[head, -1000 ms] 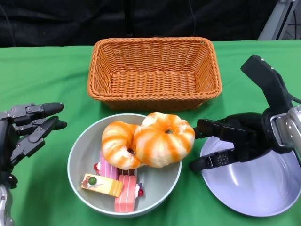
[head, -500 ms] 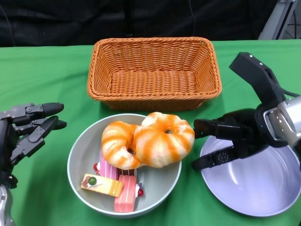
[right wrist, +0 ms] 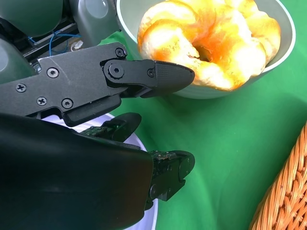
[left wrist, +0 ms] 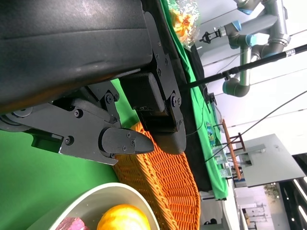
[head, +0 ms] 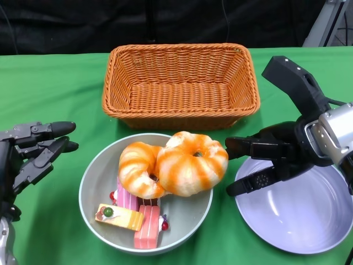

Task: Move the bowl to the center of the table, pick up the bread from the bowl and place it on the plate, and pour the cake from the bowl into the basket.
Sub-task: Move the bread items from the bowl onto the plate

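A grey-green bowl (head: 94,182) stands at the table's near middle with two orange-striped bread rolls (head: 190,163) and several pink and yellow cake slices (head: 132,218) in it. My right hand (head: 276,157) hovers open over the left rim of the lavender plate (head: 300,218), fingers pointing at the bread and a little short of it. In the right wrist view the fingers (right wrist: 158,76) end just before the bread (right wrist: 211,40) and bowl (right wrist: 283,43). My left hand (head: 27,154) is to the left of the bowl, apart from it. The woven basket (head: 179,83) stands behind the bowl.
Green cloth (head: 55,88) covers the table. The basket (left wrist: 168,177) and bowl rim (left wrist: 105,201) show in the left wrist view beyond my left hand (left wrist: 129,139). Other robot arms and stands are far off in the background.
My right hand has stayed at about the same height and its thumb has swung up and left; the fingers stay near the bread. The left hand, bowl and bread have not moved.
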